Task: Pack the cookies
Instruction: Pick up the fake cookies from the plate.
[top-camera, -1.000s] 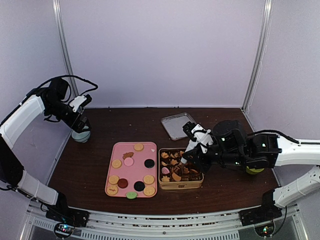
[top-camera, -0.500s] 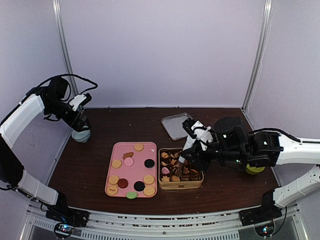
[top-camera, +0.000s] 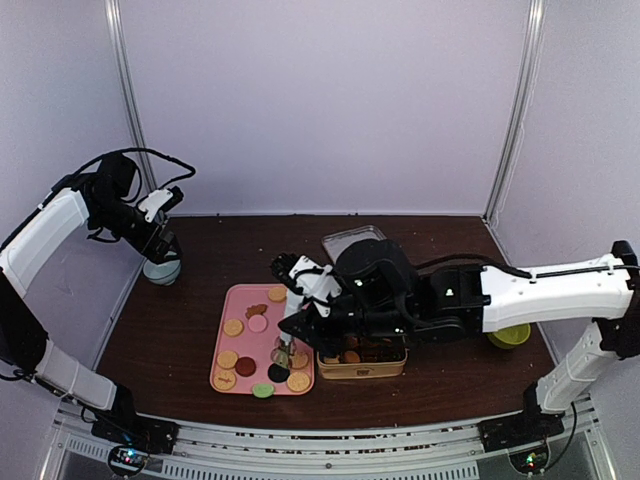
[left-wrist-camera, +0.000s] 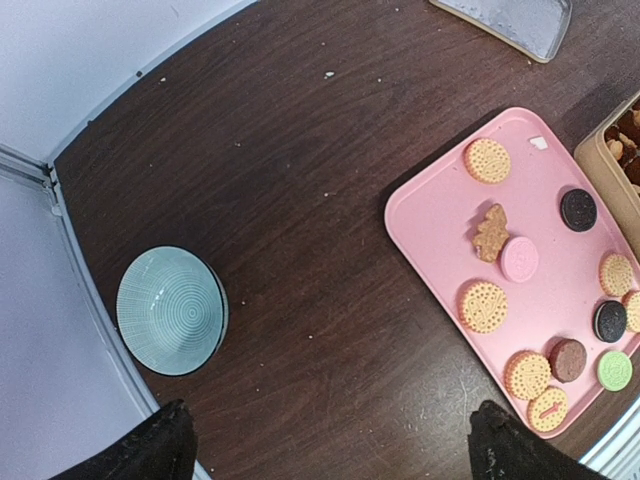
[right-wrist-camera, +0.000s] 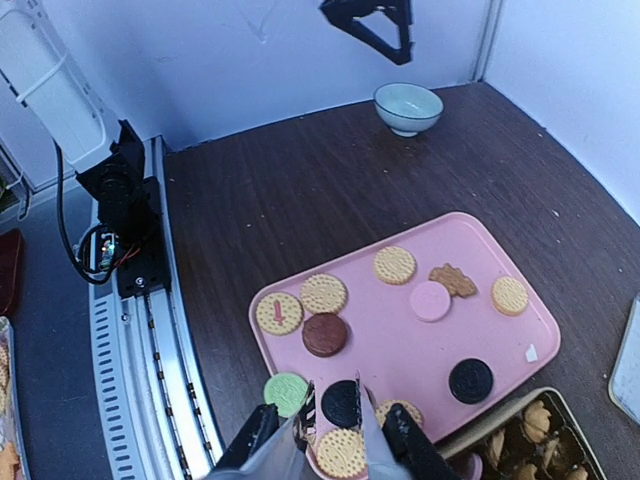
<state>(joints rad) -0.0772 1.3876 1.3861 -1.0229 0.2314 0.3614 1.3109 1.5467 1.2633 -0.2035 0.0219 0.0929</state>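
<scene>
On the pink tray (right-wrist-camera: 400, 325) at the middle of the table, the loose cookies (left-wrist-camera: 484, 306) lie flat in a scatter: round tan ones, two black, one pink, one dark brown. A green one sits at the tray's near edge. Being round, most have no long axis. The exception is the jagged shaped cookie (right-wrist-camera: 453, 279) beside the pink one. Seen from the right wrist, its length runs from upper left to lower right, along the tray's short side.

More cookies fill the gold tin (top-camera: 362, 371), which stands just beside the tray's right edge.

The right gripper (right-wrist-camera: 337, 405) hangs high over the tray's near right corner, its jaws parted narrowly. The black cookie (right-wrist-camera: 340, 400) lies below the tips of the tongs in its jaws, with a tan cookie (right-wrist-camera: 340, 452) just nearer. Whether the fingers touch either one cannot be told.

The left gripper (left-wrist-camera: 328, 415) is spread wide and holds nothing, high over the table's left side near a pale green bowl (left-wrist-camera: 172, 310). A clear shallow lid (left-wrist-camera: 510, 15) lies behind the tin.
</scene>
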